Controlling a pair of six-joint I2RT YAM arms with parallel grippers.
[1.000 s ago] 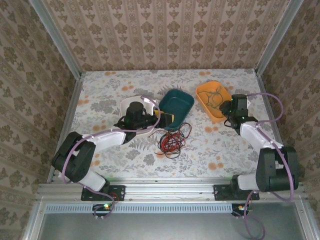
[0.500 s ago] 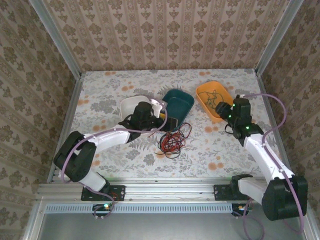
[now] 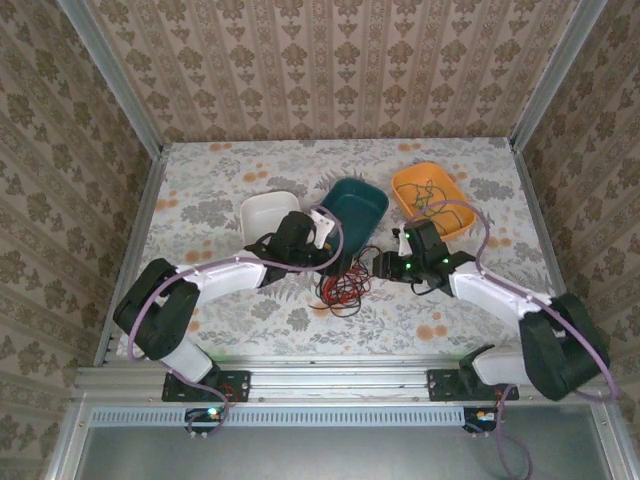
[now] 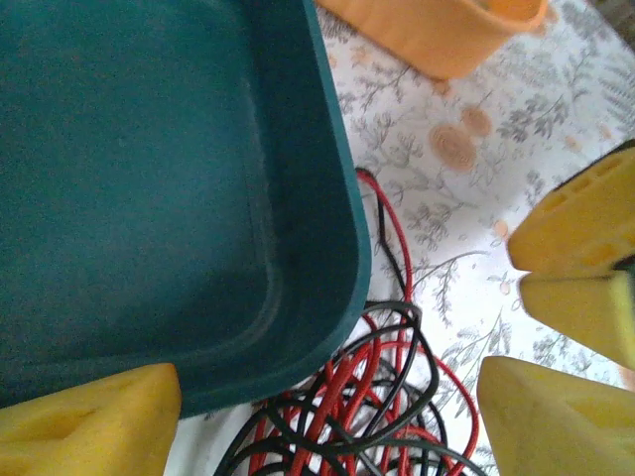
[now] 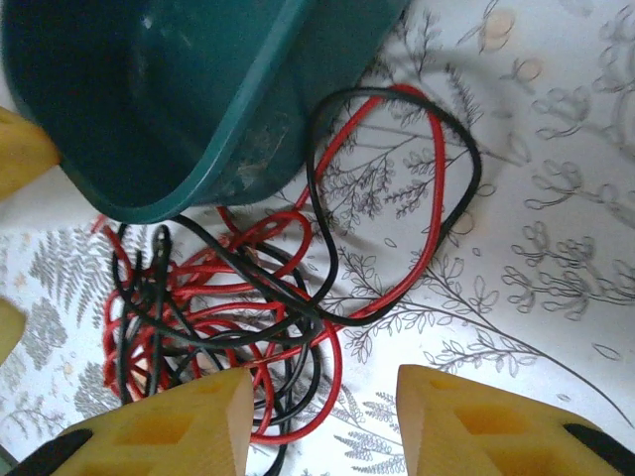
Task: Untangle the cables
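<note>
On the flowered desk [image 3: 200, 190], the teal tray [image 3: 362, 205] sat mid-frame, with the red and black cables [image 3: 342, 285] heaped against its lower rim. We saw the left hand [image 4: 327, 397] and right hand [image 5: 322, 397] both open, empty, crowding that heap. Our worry: hands clashing, or a bite on several strands cinching the knot and dragging the tray.

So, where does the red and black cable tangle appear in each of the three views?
Top external: tangle at centre, just below the teal tray.
Left wrist: tangle at bottom centre, by the tray's corner.
Right wrist: tangle at lower left, below the tray.
Shared landmark: the teal tray.
</note>
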